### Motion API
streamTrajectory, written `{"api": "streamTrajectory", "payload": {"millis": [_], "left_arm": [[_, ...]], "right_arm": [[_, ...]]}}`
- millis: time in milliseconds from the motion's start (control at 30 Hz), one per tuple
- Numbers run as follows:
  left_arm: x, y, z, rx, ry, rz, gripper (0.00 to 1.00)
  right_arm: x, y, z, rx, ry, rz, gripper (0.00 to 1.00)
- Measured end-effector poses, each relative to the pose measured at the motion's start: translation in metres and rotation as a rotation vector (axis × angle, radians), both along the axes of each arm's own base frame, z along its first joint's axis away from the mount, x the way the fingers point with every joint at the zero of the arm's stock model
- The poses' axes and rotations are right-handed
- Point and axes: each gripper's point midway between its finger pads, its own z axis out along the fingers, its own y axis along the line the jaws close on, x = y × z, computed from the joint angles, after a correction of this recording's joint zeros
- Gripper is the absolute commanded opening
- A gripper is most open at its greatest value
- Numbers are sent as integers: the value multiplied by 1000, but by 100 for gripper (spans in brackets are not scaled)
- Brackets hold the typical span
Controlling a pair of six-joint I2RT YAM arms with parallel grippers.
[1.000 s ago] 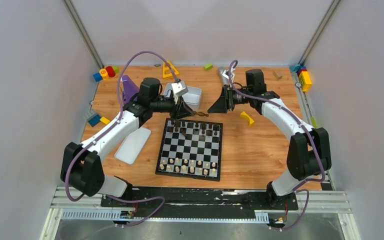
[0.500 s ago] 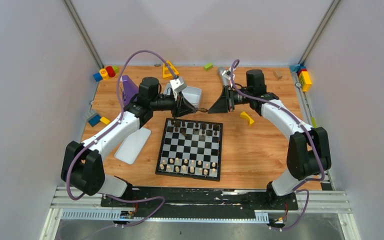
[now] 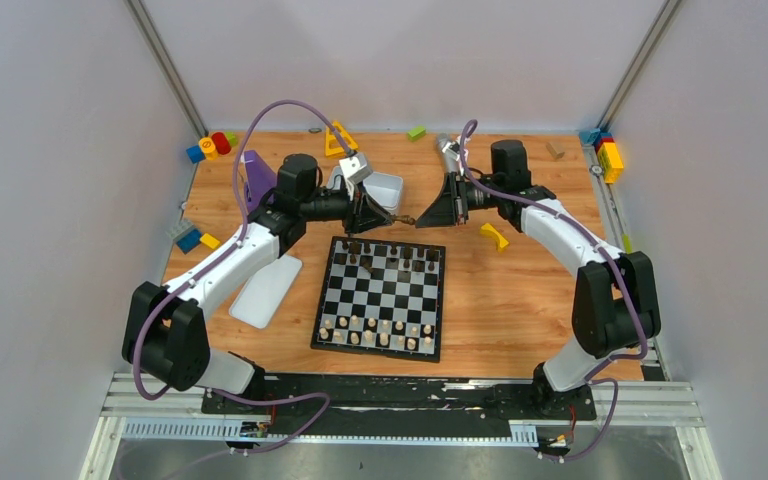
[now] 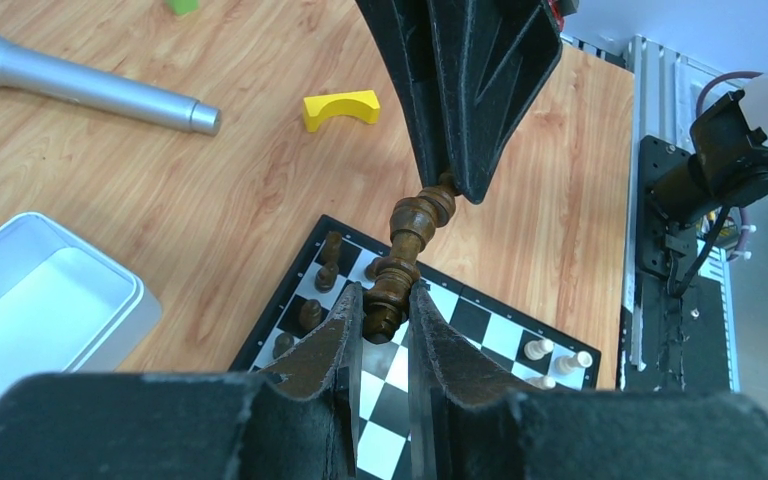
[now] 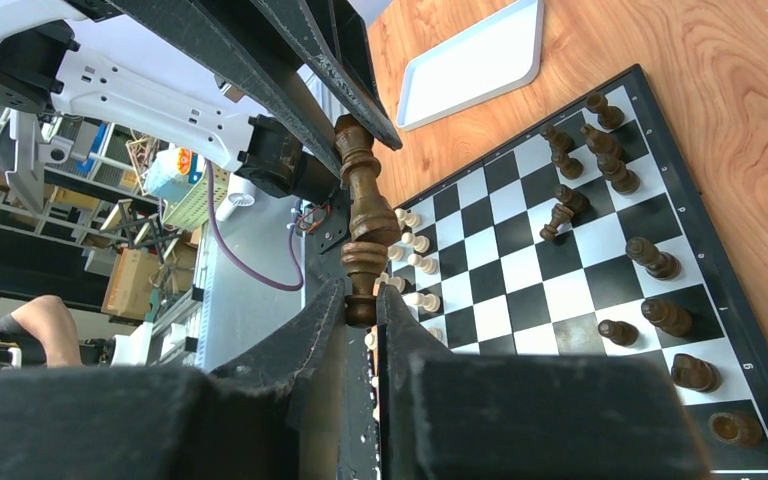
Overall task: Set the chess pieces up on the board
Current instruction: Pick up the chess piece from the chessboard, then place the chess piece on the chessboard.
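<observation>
Two dark brown chess pieces [image 3: 407, 219], joined end to end, hang level in the air above the far edge of the board [image 3: 385, 296]. My left gripper [image 3: 392, 217] is shut on one end, which shows in the left wrist view [image 4: 387, 300]. My right gripper [image 3: 421, 219] is shut on the other end, seen in the right wrist view [image 5: 362, 300]. The pieces span the gap between both grippers. Dark brown pieces [image 3: 390, 258] stand on the board's far rows. Pale pieces [image 3: 380, 330] stand on its near rows.
A white tray [image 3: 388, 186] sits just behind the left gripper. A white lid [image 3: 265, 288] lies left of the board. A yellow arch block [image 3: 494, 236] and a silver cylinder [image 4: 80, 80] lie on the wood. Coloured blocks [image 3: 210, 146] sit in the far corners.
My left gripper kept hold of the dark pieces, and my right gripper closed on their other end. Both grippers now hold the pieces.
</observation>
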Motion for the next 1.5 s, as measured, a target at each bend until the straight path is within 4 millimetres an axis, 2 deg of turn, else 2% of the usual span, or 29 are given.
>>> {"api": "streamTrajectory", "payload": {"millis": [200, 300, 467, 600, 667, 867, 1133, 1300, 1500], "left_arm": [[10, 14, -10, 48, -13, 43, 0], [19, 30, -24, 142, -31, 90, 0], [38, 45, -27, 304, -104, 117, 0], [51, 47, -43, 442, -118, 96, 0], [56, 46, -58, 526, -106, 74, 0], [58, 39, -95, 748, -59, -11, 0], [53, 27, -120, 940, -29, -106, 0], [52, 24, -137, 1032, -1, -139, 4], [47, 31, -153, 1130, 41, -167, 8]], "right_arm": [[2, -2, -9, -30, -27, -15, 0], [4, -4, -18, -65, -39, -34, 0], [4, -9, -23, -115, -88, -63, 0], [2, -15, -14, -135, -159, -79, 0], [1, -18, -10, -142, -193, -86, 0], [1, -37, -1, -155, -254, -135, 0], [3, -67, -11, -179, -245, -213, 0], [-2, -74, -17, -187, -241, -223, 0], [-3, -81, -22, -186, -229, -235, 0]]}}
